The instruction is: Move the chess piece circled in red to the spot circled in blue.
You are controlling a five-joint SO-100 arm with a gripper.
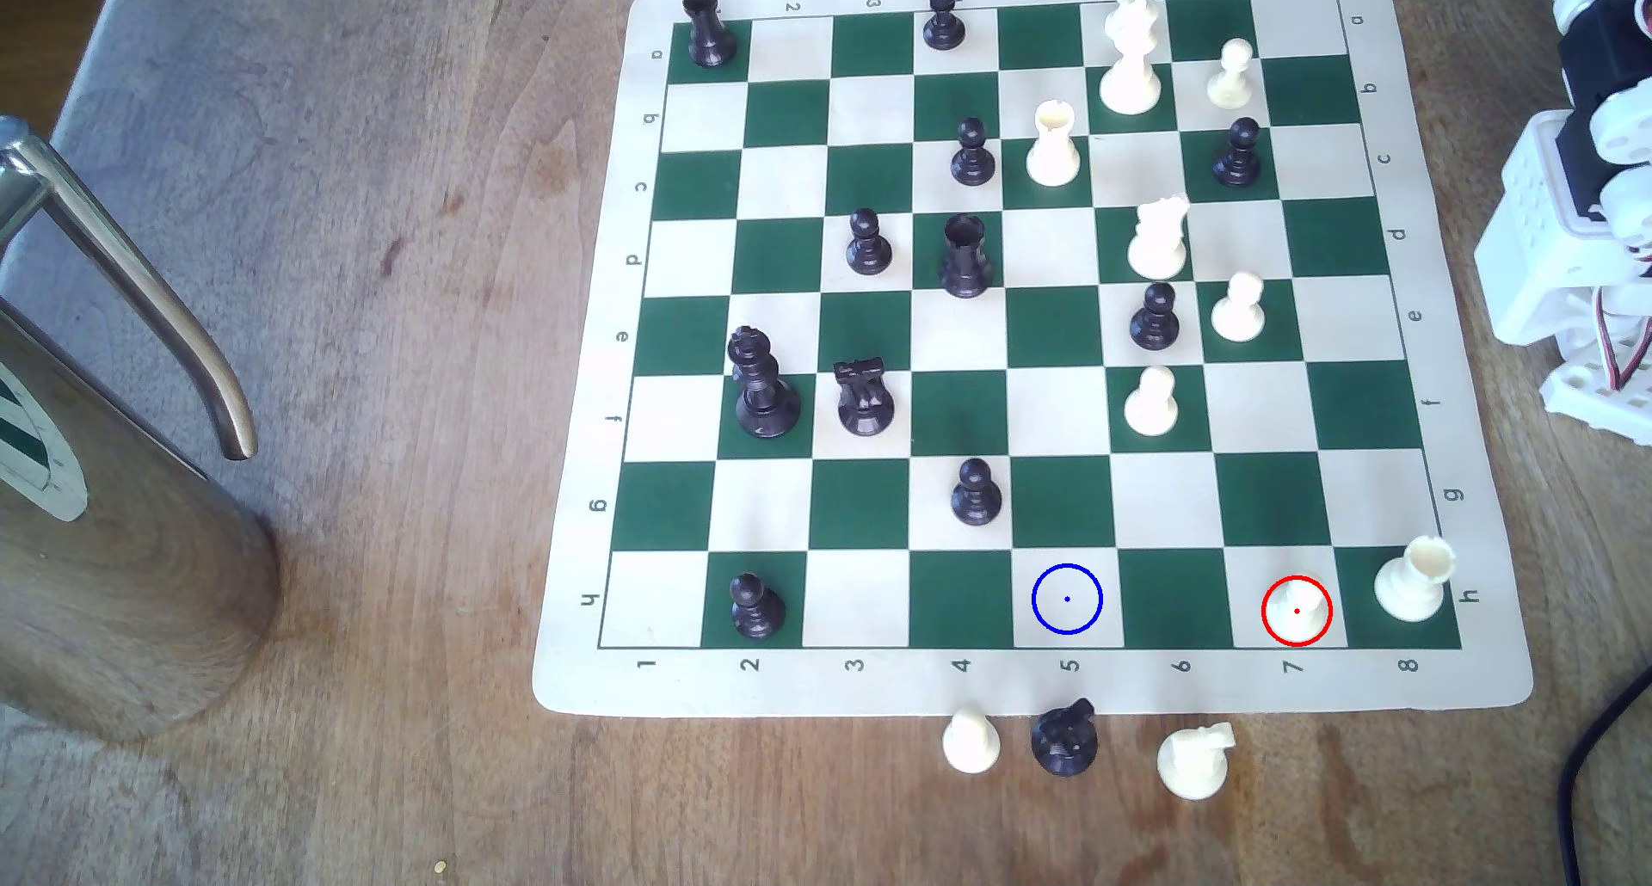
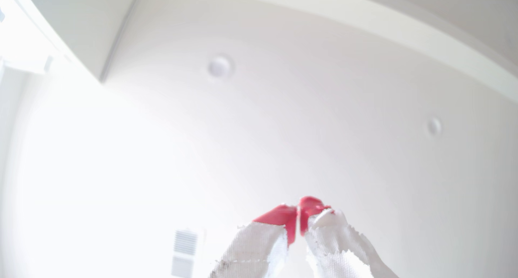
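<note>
The chess piece circled in red (image 1: 1297,607) is a small cream pawn on a cream square in the board's near row, towards the exterior view's right. The spot circled in blue (image 1: 1066,598) is a bare cream square in the same row, two squares to the left. The white arm (image 1: 1573,180) is folded up beyond the board's right edge, far from both. In the wrist view the gripper (image 2: 298,210) points up at a white ceiling. Its red-tipped, cloth-wrapped fingers (image 2: 280,216) meet, shut with nothing between them.
A cream rook (image 1: 1412,578) stands one square right of the circled pawn. Black and cream pieces are scattered over the green-and-cream board (image 1: 1475,672). A cream pawn (image 1: 971,741), a black knight (image 1: 1064,739) and a cream knight (image 1: 1193,761) lie off its near edge. A metal jug (image 1: 116,511) stands at the left.
</note>
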